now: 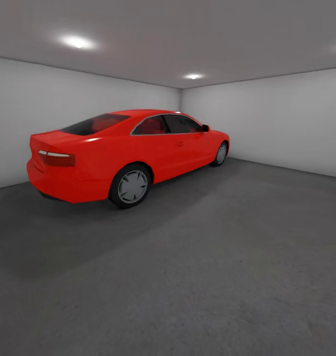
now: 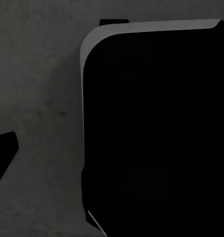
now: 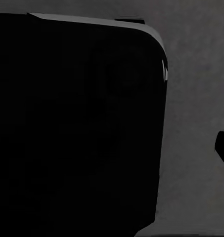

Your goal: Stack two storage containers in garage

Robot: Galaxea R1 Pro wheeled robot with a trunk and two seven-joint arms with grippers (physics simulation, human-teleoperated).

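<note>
Location: the garage, seen from the head camera. Plain pale walls, two ceiling lights, dark grey concrete floor.

Item 1: red car, a coupe parked toward the left and the far corner, rear end nearest the camera, one rear wheel and one front wheel in sight. It casts a broad shadow over the near-left floor.

Item 2: the two storage containers. Not to be found in these pictures; their whereabouts cannot be told from here.

Item 3: tools. Each wrist camera looks down at grey concrete past a large black rounded body, probably part of the robot itself. A small dark shape sits at the edge of each wrist picture, too little to identify. Whether the left or right tool is open, closed or carrying anything cannot be told.

Risks, as judged: with the arms out of the head camera's sight, the base could roll close to the car's rear corner unnoticed; a bin set down in the car's shadow would be harder to line up for stacking; a poorly squared lower bin would leave the upper one tilted.

Markings: no brand, label, plate or readable writing on the car, walls or floor.
</note>
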